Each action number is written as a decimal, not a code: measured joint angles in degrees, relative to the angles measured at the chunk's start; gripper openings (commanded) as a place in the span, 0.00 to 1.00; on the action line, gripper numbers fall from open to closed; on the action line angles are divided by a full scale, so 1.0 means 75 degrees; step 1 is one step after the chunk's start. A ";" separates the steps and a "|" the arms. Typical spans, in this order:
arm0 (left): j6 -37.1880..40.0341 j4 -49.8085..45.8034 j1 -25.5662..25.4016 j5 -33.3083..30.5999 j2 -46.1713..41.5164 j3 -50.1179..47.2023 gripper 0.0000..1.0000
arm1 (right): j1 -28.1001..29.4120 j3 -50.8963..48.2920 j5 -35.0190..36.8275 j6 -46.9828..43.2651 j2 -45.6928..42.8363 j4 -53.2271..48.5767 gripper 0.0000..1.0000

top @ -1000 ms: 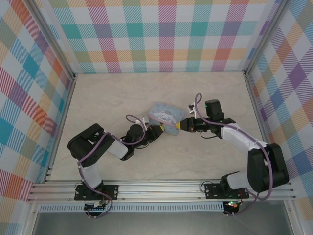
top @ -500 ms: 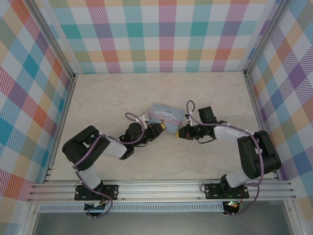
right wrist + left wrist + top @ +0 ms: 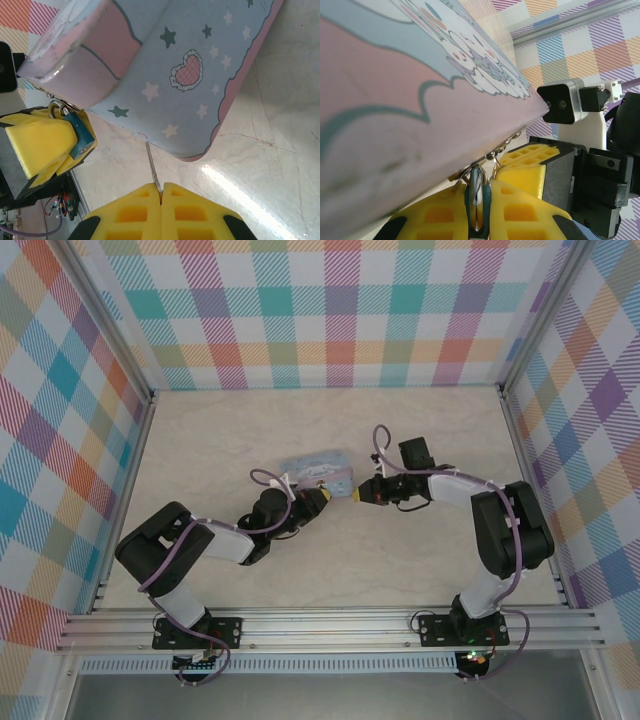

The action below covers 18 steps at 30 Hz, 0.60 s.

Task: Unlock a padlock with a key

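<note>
1. The left pincer [image 3: 323, 498] is clamped on the padlock [image 3: 80, 134]. In the left wrist view, the small blue body sits squeezed between the yellow pads [image 3: 440, 212], with its thin shackle hooked up into the latch on the cartoon-printed tin [image 3: 190, 60].
2. The right pincer [image 3: 161, 196] is pressed together on the key [image 3: 153, 169]. Only a dark sliver sticks out from between its pads, pointing up toward the tin's lower edge.
3. From above, the two pincers meet nose to nose just in front of the tin, mid-bench [image 3: 260, 165], close together but not touching.
4. I'd call this the lining-up stage: lock steadied, key in hand, key not yet in the lock. In the right wrist view, the padlock sits well off to the left of the key's line. The key's tip ends near the tin's rim, and I can't tell whether it touches.
5. The next move calls for the key tip to swing across to the padlock's bottom face, where the keyhole ought to be.
6. The blade then has to line up with the slot before it goes in. It's a tiny target, so small, slow corrections are in order.
7. The left pincer needs to hold firm so the lock doesn't pivot on its shackle when the key pushes in. After that comes the turn.
</note>
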 measured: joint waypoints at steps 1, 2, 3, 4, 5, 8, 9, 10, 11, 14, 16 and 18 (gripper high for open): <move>0.0000 0.0000 -0.0006 0.0003 0.0000 0.0000 0.00 | -0.0009 -0.0105 -0.0038 -0.0041 -0.0064 0.0061 0.03; -0.0003 0.0003 -0.0020 0.0012 0.0000 0.0003 0.00 | -0.0023 -0.0216 -0.0076 -0.0064 -0.0143 0.0111 0.03; -0.0006 0.0003 -0.0035 0.0041 0.0000 0.0003 0.00 | -0.0038 -0.0376 -0.0134 -0.0105 -0.0271 0.0152 0.04; -0.0023 0.0006 -0.0058 0.0058 0.0000 0.0009 0.00 | -0.0038 -0.0548 -0.0216 -0.0117 -0.0411 0.0172 0.04; -0.0026 0.0009 -0.0076 0.0058 0.0000 0.0015 0.00 | -0.0038 -0.0688 -0.0300 -0.0119 -0.0525 0.0195 0.04; -0.0035 0.0003 -0.0099 0.0058 0.0000 0.0058 0.00 | -0.0032 -0.1119 -0.0688 0.0006 -0.0842 0.0373 0.04; -0.0052 0.0006 -0.0099 0.0058 0.0000 0.0082 0.00 | -0.0006 -0.1239 -0.0793 0.0082 -0.0927 0.0463 0.04; -0.0055 0.0003 -0.0099 0.0058 0.0000 0.0108 0.00 | 0.0041 -0.1317 -0.0874 0.0163 -0.0994 0.0522 0.04; -0.0058 0.0006 -0.0102 0.0058 0.0000 0.0119 0.00 | 0.0105 -0.1355 -0.0933 0.0251 -0.1029 0.0592 0.04; -0.0058 0.0012 -0.0102 0.0058 0.0000 0.0125 0.00 | 0.0376 -0.1373 -0.1107 0.0525 -0.1046 0.0895 0.03; -0.0058 0.0012 -0.0102 0.0067 0.0000 0.0125 0.00 | 0.0495 -0.1373 -0.1198 0.0659 -0.1046 0.1070 0.03; -0.0058 0.0012 -0.0102 0.0108 0.0000 0.0125 0.00 | 0.0527 -0.1349 -0.1244 0.0726 -0.1032 0.1125 0.03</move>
